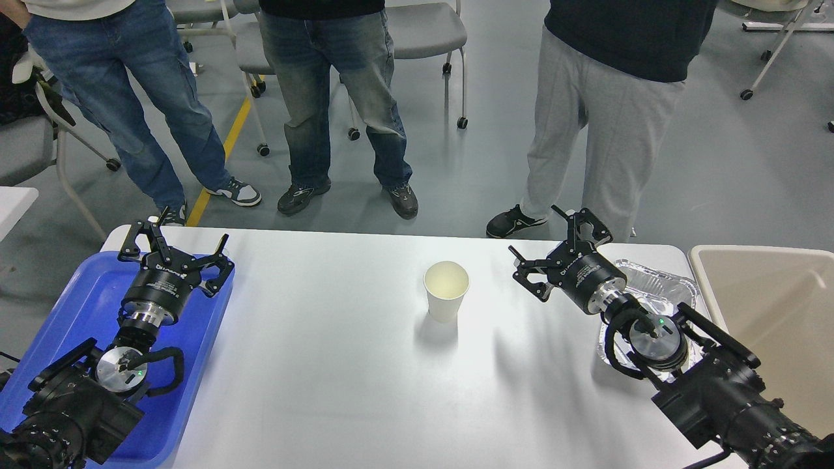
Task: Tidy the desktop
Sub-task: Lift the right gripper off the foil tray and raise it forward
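The white desktop (326,365) fills the lower half of the head view. A white paper cup (446,290) stands upright near its middle, empty as far as I can see. A crinkled foil container (658,286) lies at the right side, partly hidden under my right arm. My left gripper (172,244) hovers open over the far end of a blue tray (78,312), holding nothing. My right gripper (554,247) is open too, empty, about a hand's width right of the cup and beside the foil container.
A beige bin (775,312) stands off the table's right edge. Three people (339,98) stand just beyond the far edge, with wheeled chairs (430,32) behind them. Another white table corner (13,202) shows at far left.
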`<control>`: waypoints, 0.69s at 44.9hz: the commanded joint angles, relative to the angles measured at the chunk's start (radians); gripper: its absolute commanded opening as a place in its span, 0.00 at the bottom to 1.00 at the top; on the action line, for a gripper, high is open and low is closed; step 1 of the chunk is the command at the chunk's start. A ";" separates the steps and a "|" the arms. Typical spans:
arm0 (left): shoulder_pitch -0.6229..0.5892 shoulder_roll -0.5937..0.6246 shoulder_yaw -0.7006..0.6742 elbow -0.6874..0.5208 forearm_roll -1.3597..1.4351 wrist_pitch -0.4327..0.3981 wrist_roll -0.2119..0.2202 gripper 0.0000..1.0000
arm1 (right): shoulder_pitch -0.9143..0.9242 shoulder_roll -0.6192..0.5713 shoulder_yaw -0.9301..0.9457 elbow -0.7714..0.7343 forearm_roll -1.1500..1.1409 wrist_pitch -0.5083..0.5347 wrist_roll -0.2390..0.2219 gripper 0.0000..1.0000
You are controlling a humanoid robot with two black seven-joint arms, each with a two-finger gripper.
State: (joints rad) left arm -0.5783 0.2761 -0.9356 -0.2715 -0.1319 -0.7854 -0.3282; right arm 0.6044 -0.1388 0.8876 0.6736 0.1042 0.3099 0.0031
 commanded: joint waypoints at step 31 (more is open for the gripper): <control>0.000 0.000 0.000 0.000 0.000 0.000 0.003 1.00 | 0.187 -0.100 -0.150 0.087 -0.172 -0.012 -0.017 1.00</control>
State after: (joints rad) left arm -0.5783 0.2762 -0.9357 -0.2716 -0.1319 -0.7854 -0.3253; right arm 0.6872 -0.1947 0.8338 0.7309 0.0195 0.2983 -0.0049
